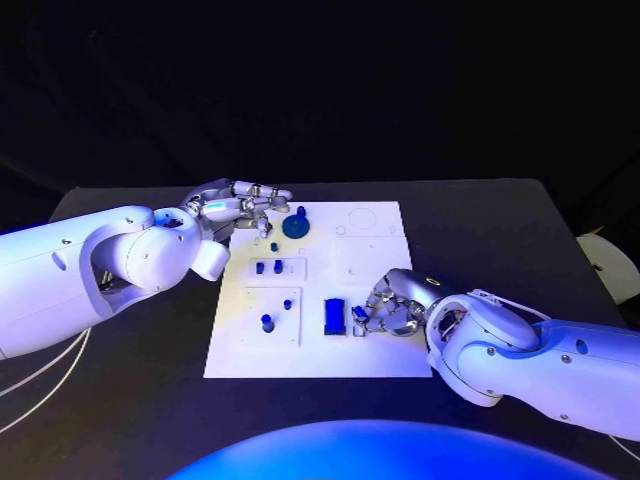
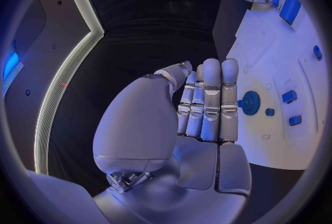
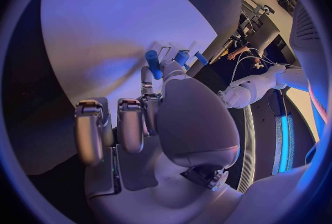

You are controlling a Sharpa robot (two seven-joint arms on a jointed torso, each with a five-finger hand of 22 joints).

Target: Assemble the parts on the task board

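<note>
On the task board (image 1: 385, 355), right hand (image 1: 392, 310) pinches a blue part (image 1: 361, 318); left hand (image 1: 241, 205) hovers, fingers straight, holding nothing.

Both arms were glossy white, built of rounded shells with small dark screw holes along them. Thin pale cables trailed beneath the left arm (image 1: 61, 275). The left hand (image 1: 241, 205) and right hand (image 1: 392, 305) were silver metal, with segmented fingers.
</note>
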